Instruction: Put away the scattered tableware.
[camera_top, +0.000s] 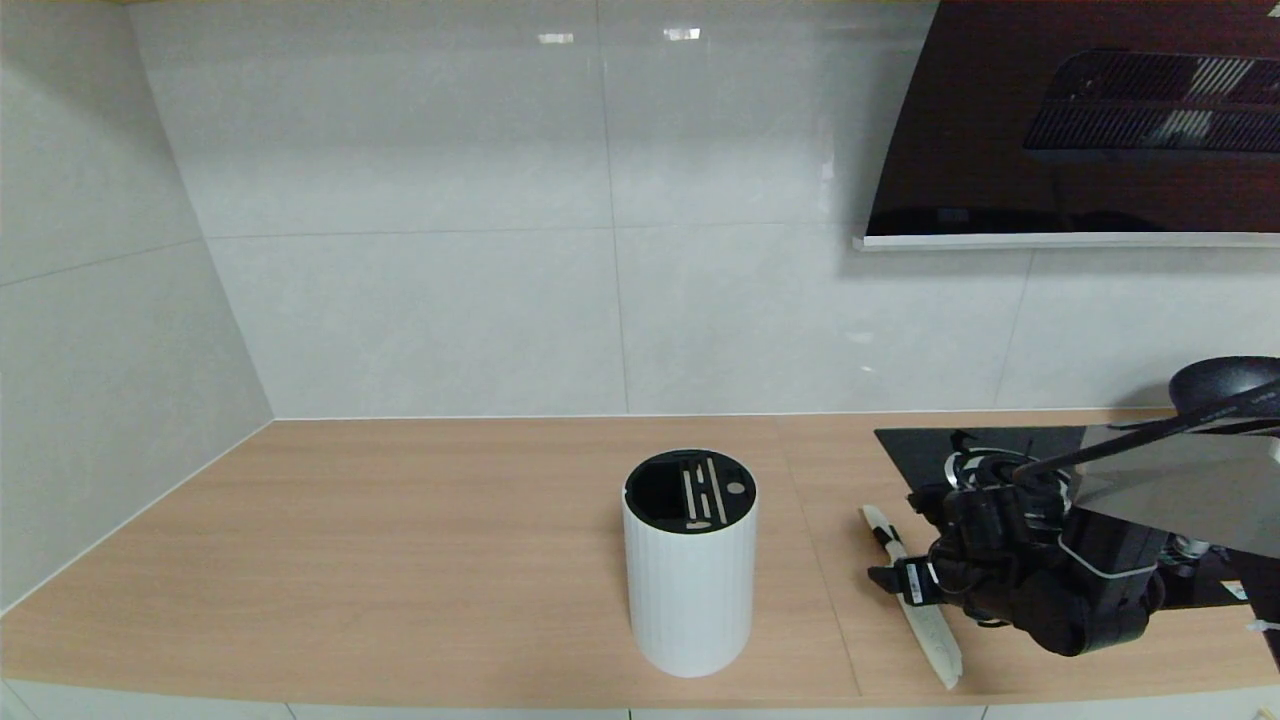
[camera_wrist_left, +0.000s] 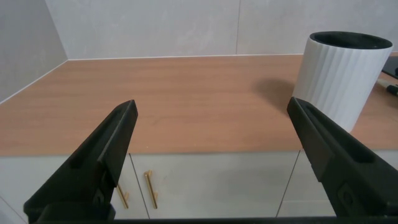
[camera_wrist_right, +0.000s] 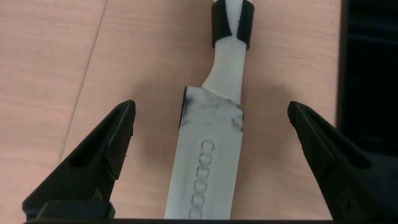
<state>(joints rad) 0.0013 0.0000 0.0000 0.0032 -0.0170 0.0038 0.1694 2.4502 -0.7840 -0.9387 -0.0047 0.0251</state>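
Note:
A white knife (camera_top: 935, 640) with a black band on its handle lies flat on the wooden counter (camera_top: 420, 540), near the front edge at the right. My right gripper (camera_top: 905, 580) hovers just over it, open, with one finger on each side of the knife (camera_wrist_right: 208, 155) where handle meets blade. A white ribbed cylindrical holder (camera_top: 690, 570) with a black slotted top stands upright at the counter's middle. My left gripper (camera_wrist_left: 211, 168) is open and holds nothing, low in front of the counter's edge, with the holder (camera_wrist_left: 342, 74) farther off.
A black stove top (camera_top: 1000, 445) lies just beyond the knife at the right, with a dark pot (camera_top: 1225, 380) behind it. A range hood (camera_top: 1080, 130) hangs on the tiled wall. Cabinet doors with gold handles (camera_wrist_left: 149, 190) sit under the counter.

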